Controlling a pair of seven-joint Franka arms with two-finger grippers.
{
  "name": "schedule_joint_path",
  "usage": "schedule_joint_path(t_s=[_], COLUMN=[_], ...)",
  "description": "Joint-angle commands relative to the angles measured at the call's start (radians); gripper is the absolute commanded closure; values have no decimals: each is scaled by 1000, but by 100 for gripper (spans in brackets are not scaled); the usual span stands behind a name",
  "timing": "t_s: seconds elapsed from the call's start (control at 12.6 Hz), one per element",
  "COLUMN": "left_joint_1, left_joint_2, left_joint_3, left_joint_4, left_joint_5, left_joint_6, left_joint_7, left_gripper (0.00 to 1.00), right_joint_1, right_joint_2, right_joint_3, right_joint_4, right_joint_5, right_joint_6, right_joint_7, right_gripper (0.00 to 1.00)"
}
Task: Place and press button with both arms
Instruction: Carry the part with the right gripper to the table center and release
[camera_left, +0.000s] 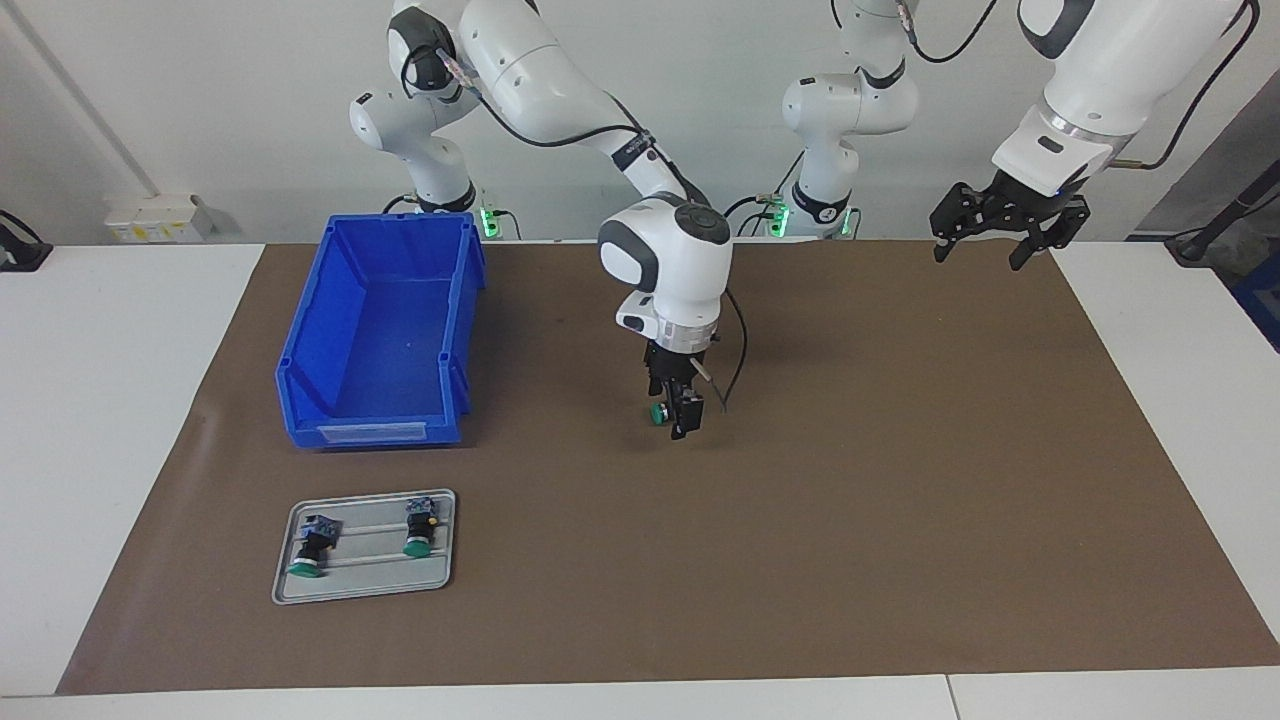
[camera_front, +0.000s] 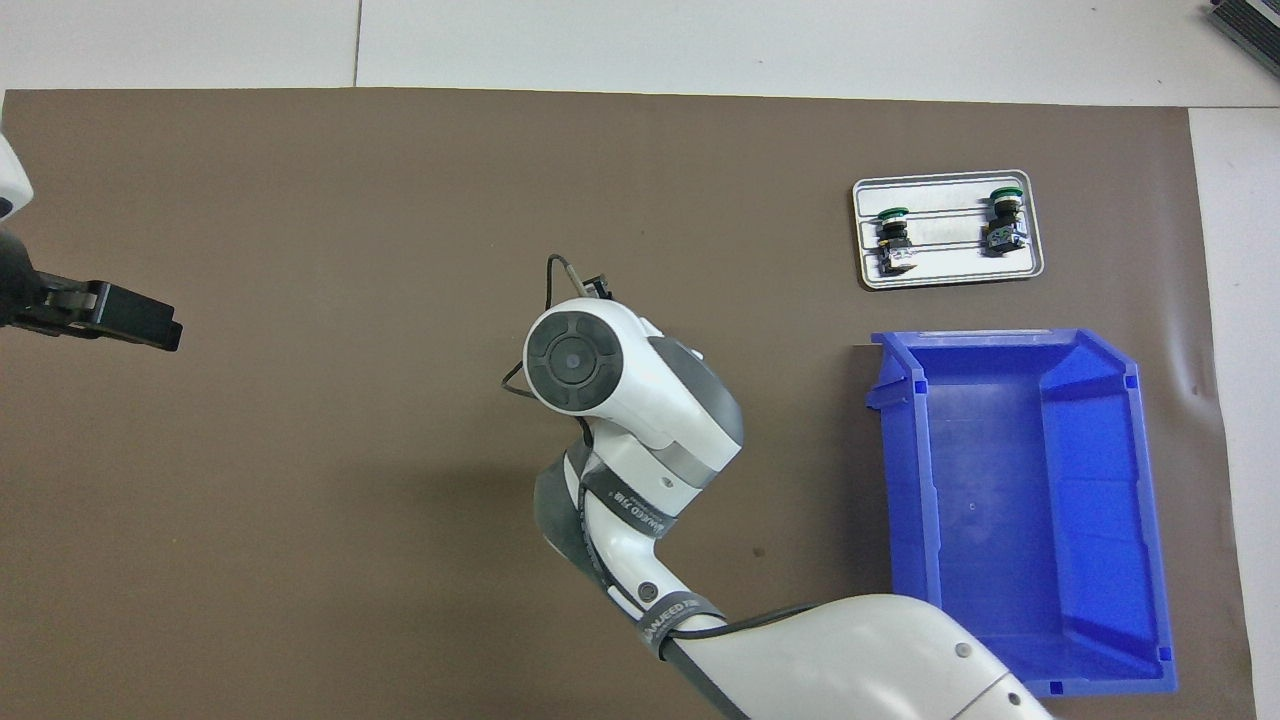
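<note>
The worktop (camera_left: 900, 520) fills most of the facing view under a brown mat. The right arm (camera_left: 560, 90) sweeps down from the upper left of the frame to the centre, where the right pincer (camera_left: 681, 415) hangs just above the mat, open at the button (camera_left: 660, 411), whose green cap pokes out sideways toward the bin. The left arm (camera_left: 1090, 70) waits at the upper right, the left pincer (camera_left: 1005, 225) raised with its fingers spread.

Left of centre stands a blue bin (camera_left: 300, 400), open-topped and holding nothing that shows. Below it, in the lower left, a small grey tray (camera_left: 290, 590) carries two more buttons (camera_left: 312, 548) lying on their sides, apart from each other, green caps toward the frame's bottom edge.

The button looks light and rigid, a hard plastic part. The smooth round cap would likely slip, and the terminal block looks the more delicate end, so the black cylindrical body is probably the best hold. It will probably tip easily unless it is set down squarely, cap up, for pressing.
</note>
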Motion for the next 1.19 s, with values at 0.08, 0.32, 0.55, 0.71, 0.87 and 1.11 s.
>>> schedule_joint_path(t_s=[0.08,0.32,0.55,0.71,0.87,1.11], left_joint_1=[10,10,10,10,10,10], left_joint_2=[-24,-24,-24,-24,-24,-24], left_joint_3=[-9,-9,-9,-9,-9,-9], left_joint_4=[-25,-25,-25,-23,-25,-25], left_joint_5=[16,16,16,16,16,16], left_joint_6=[-2,-2,-2,-2,-2,-2], left_joint_7=[-10,-10,-10,-10,-10,-10], left_gripper=[0,0,0,0,0,0], right_joint_1=[-141,-258,-399,-476,-546,-643], right_joint_2=[-165,-230,-294,-332,-372,-444], right_joint_3=[14,14,14,14,14,14], right_joint_4=[-37,-34,-36,-36,-36,-30], right_joint_5=[88,104,160,188,204,227], right_joint_6=[-107,-190,-228,-282,-331,-424], right_joint_7=[-435,-805,-1192,-1396,-1550,-1749], right_gripper=[0,0,0,0,0,0])
